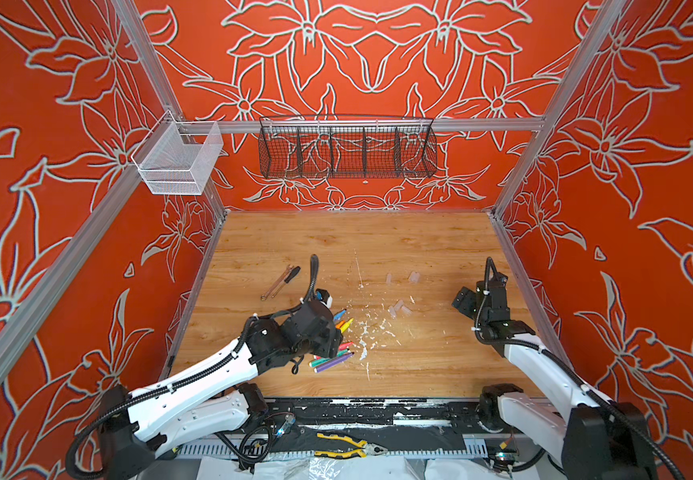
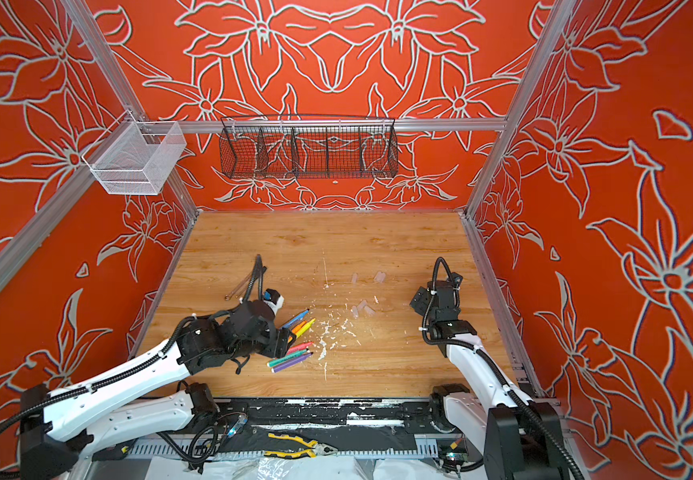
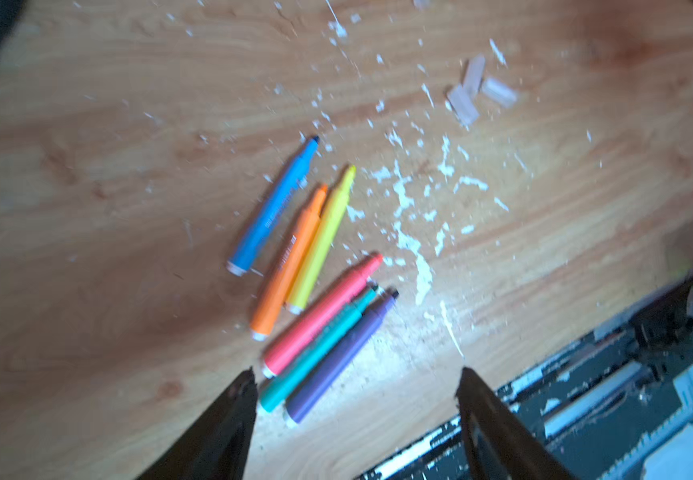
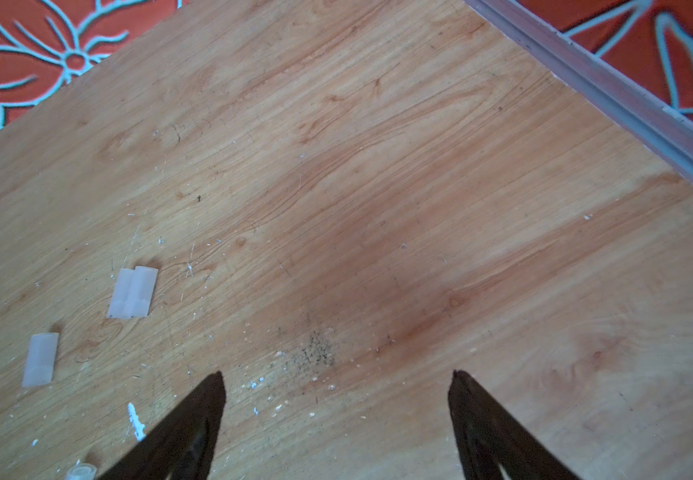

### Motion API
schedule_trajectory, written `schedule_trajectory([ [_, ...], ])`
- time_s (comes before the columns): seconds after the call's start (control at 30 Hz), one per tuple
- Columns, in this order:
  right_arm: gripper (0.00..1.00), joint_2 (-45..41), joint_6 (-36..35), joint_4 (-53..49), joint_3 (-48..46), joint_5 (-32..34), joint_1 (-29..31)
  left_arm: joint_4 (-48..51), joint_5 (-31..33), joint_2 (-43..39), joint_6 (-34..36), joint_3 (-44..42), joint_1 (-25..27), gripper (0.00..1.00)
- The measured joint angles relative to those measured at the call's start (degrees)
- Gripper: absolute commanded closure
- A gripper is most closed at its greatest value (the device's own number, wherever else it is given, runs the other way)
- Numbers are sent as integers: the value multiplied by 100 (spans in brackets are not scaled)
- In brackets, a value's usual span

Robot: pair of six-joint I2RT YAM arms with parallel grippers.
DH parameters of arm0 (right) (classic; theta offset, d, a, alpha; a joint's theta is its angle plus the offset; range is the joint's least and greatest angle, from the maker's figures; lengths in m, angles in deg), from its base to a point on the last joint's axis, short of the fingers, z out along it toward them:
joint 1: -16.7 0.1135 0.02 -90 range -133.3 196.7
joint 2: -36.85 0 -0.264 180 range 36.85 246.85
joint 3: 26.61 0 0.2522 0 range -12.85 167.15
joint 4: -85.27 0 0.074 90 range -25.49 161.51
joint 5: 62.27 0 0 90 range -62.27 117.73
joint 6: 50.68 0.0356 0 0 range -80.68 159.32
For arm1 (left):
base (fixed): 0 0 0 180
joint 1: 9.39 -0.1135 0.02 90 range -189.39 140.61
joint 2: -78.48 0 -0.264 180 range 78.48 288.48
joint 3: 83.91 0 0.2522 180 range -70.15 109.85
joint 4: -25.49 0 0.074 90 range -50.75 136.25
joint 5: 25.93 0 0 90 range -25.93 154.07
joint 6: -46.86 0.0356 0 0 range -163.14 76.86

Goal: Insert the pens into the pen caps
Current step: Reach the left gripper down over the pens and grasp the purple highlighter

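Six pens lie at the table's front left (image 1: 336,345), in two groups of three. The left wrist view shows blue (image 3: 274,208), orange (image 3: 288,266) and yellow (image 3: 321,241) together, then pink-red (image 3: 321,318), green (image 3: 315,353) and purple (image 3: 340,359). My left gripper (image 3: 357,374) hovers open over the butt ends of the green and purple pens, holding nothing. Translucent pen caps lie right of centre, three in a cluster (image 1: 398,309) and others farther back (image 1: 413,277). My right gripper (image 4: 337,374) is open over bare wood, with the caps (image 4: 132,293) off to one side.
A wrench and a screwdriver (image 1: 280,282) lie behind the left arm. White flecks (image 1: 367,332) are scattered between pens and caps. Yellow-handled pliers (image 1: 349,446) rest off the table's front edge. A black wire basket (image 1: 346,149) and a white mesh basket (image 1: 178,160) hang on the frame.
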Motion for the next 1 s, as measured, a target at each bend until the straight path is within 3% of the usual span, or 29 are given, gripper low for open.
schedule_trajectory([
  [0.1,13,-13,0,4,0,-2,7,114,125,361,-144,13,507,30],
  [0.27,13,-83,0,72,0,-4,7,221,243,1309,-319,15,861,32],
  [0.53,14,-83,-2,136,0,-7,9,391,446,1987,-533,138,929,31],
  [0.73,14,-83,-2,144,0,-7,9,431,474,2341,-614,186,940,40],
  [1.0,14,-83,-2,149,0,-7,11,415,428,2417,-632,186,940,42],
])
